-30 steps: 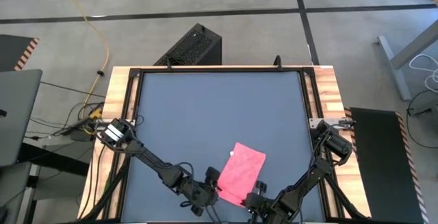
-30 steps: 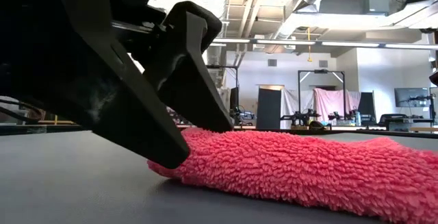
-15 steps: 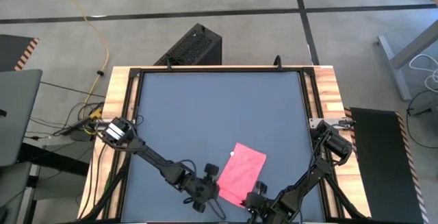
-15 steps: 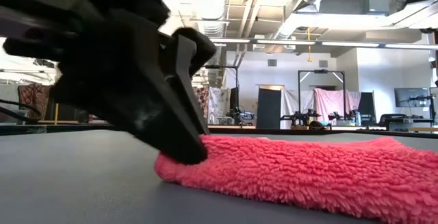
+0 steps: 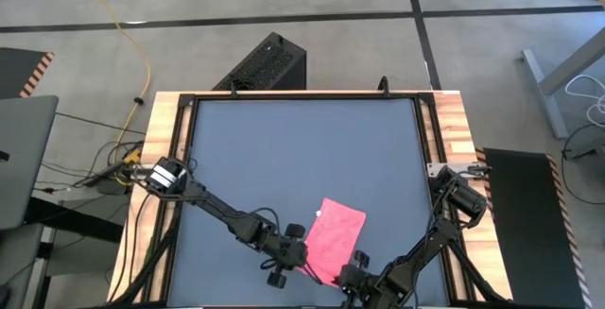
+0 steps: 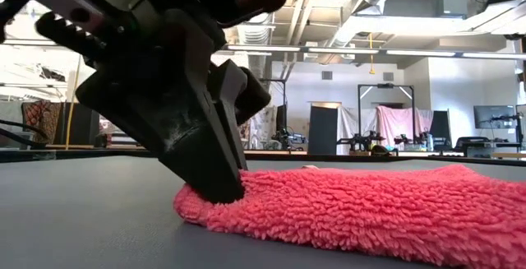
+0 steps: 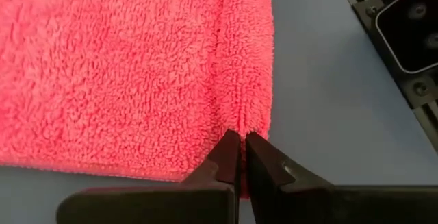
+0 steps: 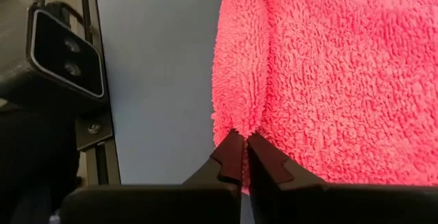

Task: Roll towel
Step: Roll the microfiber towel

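While the left gripper pinches one near corner of the towel and the right gripper nips the other, both with jaws closed tight, the dark grey tabletop lies under them, a workshop behind. The fluffy pink cloth lies flat near the front edge.

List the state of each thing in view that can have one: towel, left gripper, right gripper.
towel: lying flat on the table, not rolled, near edge pinched up at two places.
left gripper: shut on the towel's edge.
right gripper: shut on the towel's edge.
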Robot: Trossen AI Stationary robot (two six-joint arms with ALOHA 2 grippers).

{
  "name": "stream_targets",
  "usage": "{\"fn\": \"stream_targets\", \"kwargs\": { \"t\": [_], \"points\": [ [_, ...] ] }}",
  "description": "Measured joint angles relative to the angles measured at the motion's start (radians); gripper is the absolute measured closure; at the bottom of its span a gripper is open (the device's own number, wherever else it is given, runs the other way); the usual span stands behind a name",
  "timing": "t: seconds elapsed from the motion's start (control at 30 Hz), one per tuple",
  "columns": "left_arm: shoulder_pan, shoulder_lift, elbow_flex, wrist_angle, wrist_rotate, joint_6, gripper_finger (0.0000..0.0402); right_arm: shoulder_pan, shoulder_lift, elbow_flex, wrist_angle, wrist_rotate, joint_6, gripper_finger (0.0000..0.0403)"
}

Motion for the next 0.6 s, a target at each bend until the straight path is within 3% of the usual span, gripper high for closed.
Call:
{"fn": "stream_targets", "kwargs": {
  "t": [0.37,0.6],
  "points": [
    [0.027,0.0,0.0,-0.018,0.078,-0.034,0.0401,0.0,-0.004,0.0,-0.006,-0.002,0.055,0.0313],
    [0.032,0.0,0.0,-0.041,0.097,-0.043,0.0401,0.0,-0.081,0.0,-0.119,-0.018,0.051,0.0278]
  ]
}}
